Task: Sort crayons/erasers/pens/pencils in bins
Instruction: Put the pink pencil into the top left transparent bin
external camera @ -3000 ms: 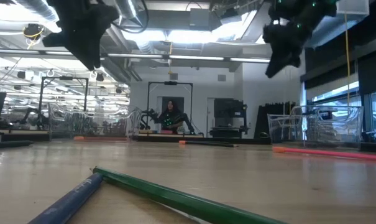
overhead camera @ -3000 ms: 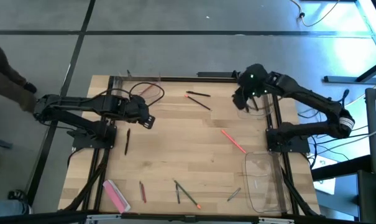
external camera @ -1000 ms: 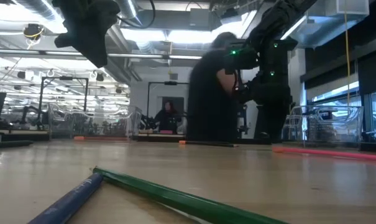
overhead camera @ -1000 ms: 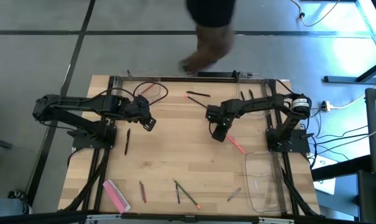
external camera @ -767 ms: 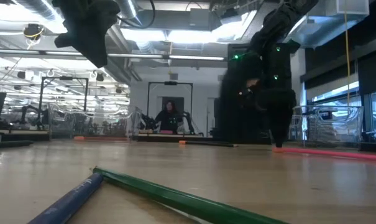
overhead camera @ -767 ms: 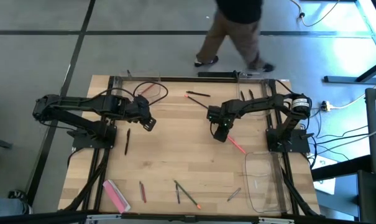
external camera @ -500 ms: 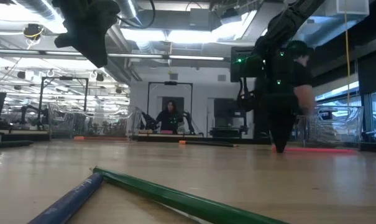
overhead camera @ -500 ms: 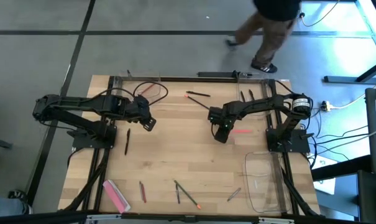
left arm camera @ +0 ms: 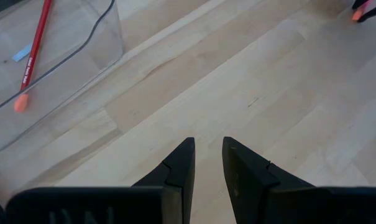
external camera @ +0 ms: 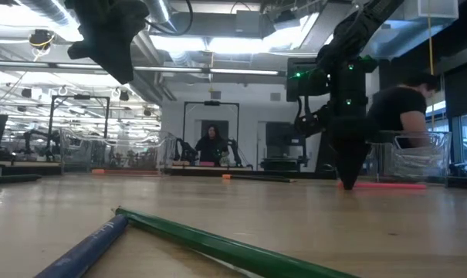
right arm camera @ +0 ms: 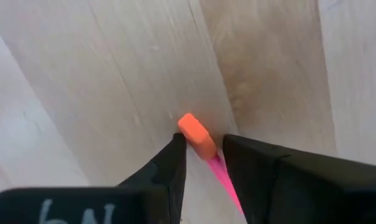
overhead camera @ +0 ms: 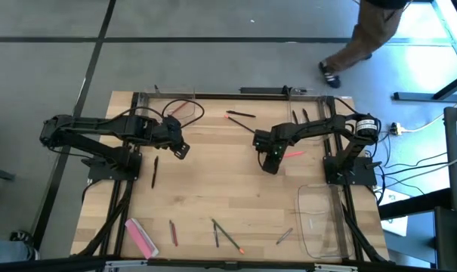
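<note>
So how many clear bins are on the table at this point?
3 bins, all clear in the high view: one at the table's upper left corner, one at the upper right corner, and one along the lower right edge. None looks hidden.

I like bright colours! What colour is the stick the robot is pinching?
Bright pink crayon, orange tip; right wrist view.

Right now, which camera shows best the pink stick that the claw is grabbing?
The right wrist view: the crayon sits right between the right claw fingers, orange end showing. The high view shows it as a small pink streak beside that claw. The low view shows a thin pink line on the table. The left wrist view misses it.
</note>
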You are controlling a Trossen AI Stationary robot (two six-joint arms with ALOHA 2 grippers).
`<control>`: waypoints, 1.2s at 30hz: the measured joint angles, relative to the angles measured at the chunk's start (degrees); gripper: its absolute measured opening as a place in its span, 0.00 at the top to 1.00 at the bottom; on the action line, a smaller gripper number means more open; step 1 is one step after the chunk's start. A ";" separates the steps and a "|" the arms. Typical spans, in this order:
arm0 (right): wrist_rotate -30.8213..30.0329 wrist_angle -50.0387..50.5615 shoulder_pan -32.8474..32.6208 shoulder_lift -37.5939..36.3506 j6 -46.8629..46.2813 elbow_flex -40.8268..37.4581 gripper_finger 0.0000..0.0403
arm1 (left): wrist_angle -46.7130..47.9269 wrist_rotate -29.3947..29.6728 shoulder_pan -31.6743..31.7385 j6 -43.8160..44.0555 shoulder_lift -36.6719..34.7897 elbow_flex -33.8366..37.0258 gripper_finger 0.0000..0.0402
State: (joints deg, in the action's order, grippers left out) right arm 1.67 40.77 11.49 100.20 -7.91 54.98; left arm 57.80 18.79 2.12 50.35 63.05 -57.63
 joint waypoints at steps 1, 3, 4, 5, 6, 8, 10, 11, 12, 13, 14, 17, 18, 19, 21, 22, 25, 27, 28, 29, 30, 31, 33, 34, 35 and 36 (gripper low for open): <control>-0.04 -0.04 0.00 0.00 0.47 -0.02 0.74 | 0.00 0.00 -0.01 -0.01 0.00 0.00 0.82; -0.23 -0.08 0.04 0.02 0.71 -0.02 0.78 | 0.00 0.00 -0.01 0.00 0.00 0.00 0.82; -0.27 -0.12 0.04 0.02 0.71 -0.02 0.79 | 0.00 0.00 -0.01 0.01 0.00 0.00 0.82; -0.32 -0.14 0.04 0.04 0.73 -0.02 0.81 | 0.00 0.00 -0.01 0.00 0.00 0.00 0.82; -0.38 -0.16 0.04 0.04 0.78 -0.02 0.83 | 0.00 0.00 -0.01 0.01 0.00 0.00 0.82; -0.45 -0.22 0.07 0.04 0.93 -0.03 0.87 | 0.00 0.00 -0.01 -0.01 0.00 0.00 0.82; -0.42 -0.28 0.07 0.04 0.94 -0.03 0.89 | 0.00 0.00 -0.01 0.00 0.00 0.00 0.82; -0.41 -0.30 0.07 0.04 0.95 -0.04 0.90 | 0.00 0.00 -0.01 0.01 0.00 0.00 0.82; -0.40 -0.30 0.07 0.04 0.89 -0.02 0.90 | 0.00 0.00 -0.01 0.00 0.00 0.00 0.82; -0.39 -0.32 0.07 0.04 0.72 -0.04 0.90 | 0.00 0.00 -0.01 0.01 0.00 0.00 0.82; -0.35 -0.33 0.07 0.04 0.69 -0.04 0.90 | 0.00 0.00 -0.01 0.00 0.00 0.00 0.82; -0.27 0.05 0.07 0.17 0.66 0.38 0.90 | 0.00 0.00 -0.01 -0.01 0.00 0.00 0.82; -0.22 0.25 0.07 0.25 0.66 0.70 0.90 | 0.00 0.00 -0.01 0.00 0.00 0.00 0.82; -0.08 0.14 0.05 0.38 0.66 1.18 0.90 | -0.01 0.01 -0.01 0.01 0.00 0.00 0.82; -0.06 -2.24 0.04 0.63 0.54 2.83 0.90 | -0.01 0.00 -0.01 0.01 0.00 0.00 0.82; 0.08 -2.42 0.04 0.49 0.27 3.58 0.90 | 0.00 0.00 -0.01 0.05 0.00 0.00 0.82; 1.54 -1.58 0.04 0.51 -0.61 6.14 0.90 | 0.00 0.00 -0.01 0.28 0.00 0.00 0.82; 1.87 -1.53 0.04 0.44 -0.60 8.54 0.90 | 0.00 0.00 0.00 0.30 0.00 0.00 0.82; 1.91 -1.52 0.04 0.42 -0.58 9.77 0.90 | 0.00 0.00 -0.01 0.24 0.01 0.00 0.82; 1.93 -1.41 0.04 0.42 -0.54 10.99 0.90 | 0.00 0.03 0.00 -0.31 0.01 0.00 0.82; 1.93 -1.17 0.04 0.42 -0.34 12.17 0.90 | 0.00 0.11 0.01 -1.36 0.01 0.00 0.82; 1.93 -0.99 0.04 0.42 0.08 13.48 0.90 | -0.02 0.12 -0.01 -2.17 0.00 0.00 0.82; 1.93 -1.21 0.04 0.39 0.88 16.37 0.90 | -0.02 0.13 -0.03 -2.79 0.00 0.00 0.82; 1.93 -1.13 0.04 0.35 0.98 17.68 0.90 | -0.02 0.13 -0.03 -2.87 0.02 0.00 0.82; 1.92 -1.00 0.08 0.35 1.18 19.00 0.90 | -0.02 0.13 -0.01 -2.94 0.02 0.00 0.82; 1.91 -1.07 0.23 0.35 1.86 20.29 0.90 | -0.02 0.23 -0.01 -3.00 0.02 0.00 0.82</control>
State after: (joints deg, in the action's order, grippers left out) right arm 3.58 39.70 11.71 100.55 -6.05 75.28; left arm 57.78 19.01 2.11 47.36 63.07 -57.63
